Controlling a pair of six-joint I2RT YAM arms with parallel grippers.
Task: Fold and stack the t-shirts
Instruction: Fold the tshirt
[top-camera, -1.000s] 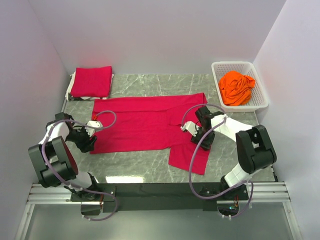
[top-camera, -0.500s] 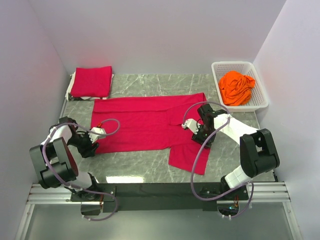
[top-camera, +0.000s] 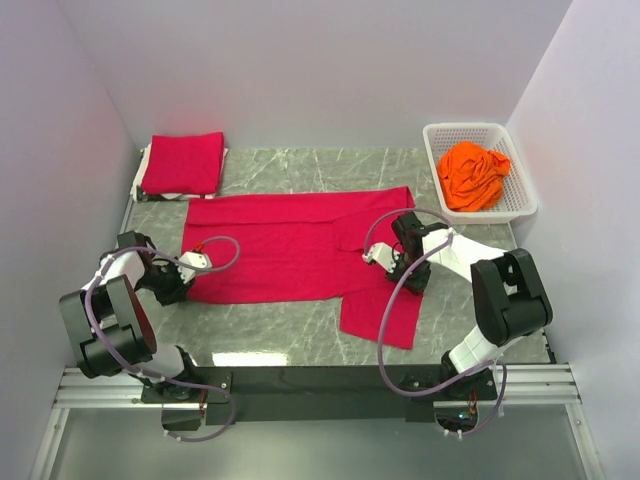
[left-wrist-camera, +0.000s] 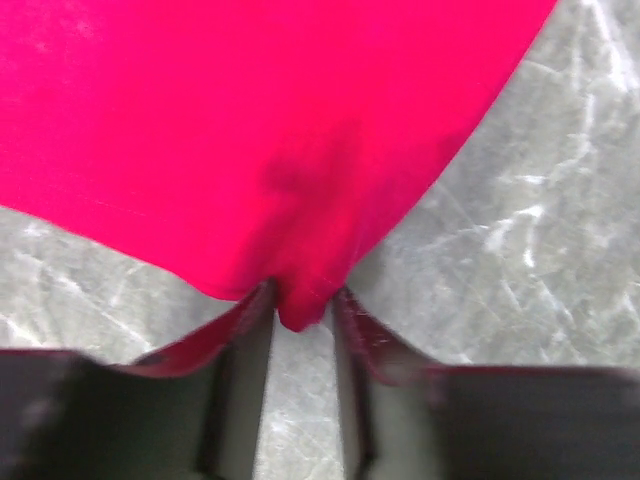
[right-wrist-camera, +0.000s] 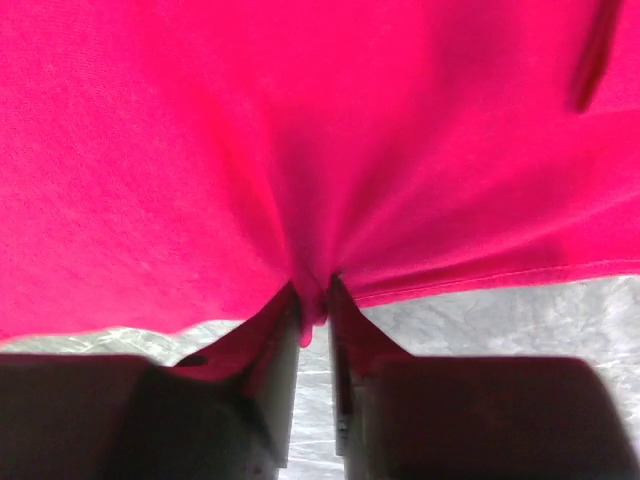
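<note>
A crimson t-shirt (top-camera: 280, 245) lies spread flat on the marble table, a sleeve (top-camera: 380, 315) pointing toward the front edge. My left gripper (top-camera: 187, 283) is at its near-left corner, shut on a pinch of the red cloth (left-wrist-camera: 300, 300). My right gripper (top-camera: 395, 270) is at the shirt's right edge by the sleeve, shut on a fold of the cloth (right-wrist-camera: 312, 300). A folded crimson shirt (top-camera: 183, 162) lies at the back left. An orange shirt (top-camera: 472, 175) is bunched in the basket.
A white lattice basket (top-camera: 520, 205) stands at the back right against the wall. Grey walls close in left, back and right. The black base rail (top-camera: 320, 380) runs along the near edge.
My left gripper slid down to the shirt's near-left corner and closed on it. My right gripper shifted slightly at the right edge and pinched the cloth; the sleeve moved a little.
</note>
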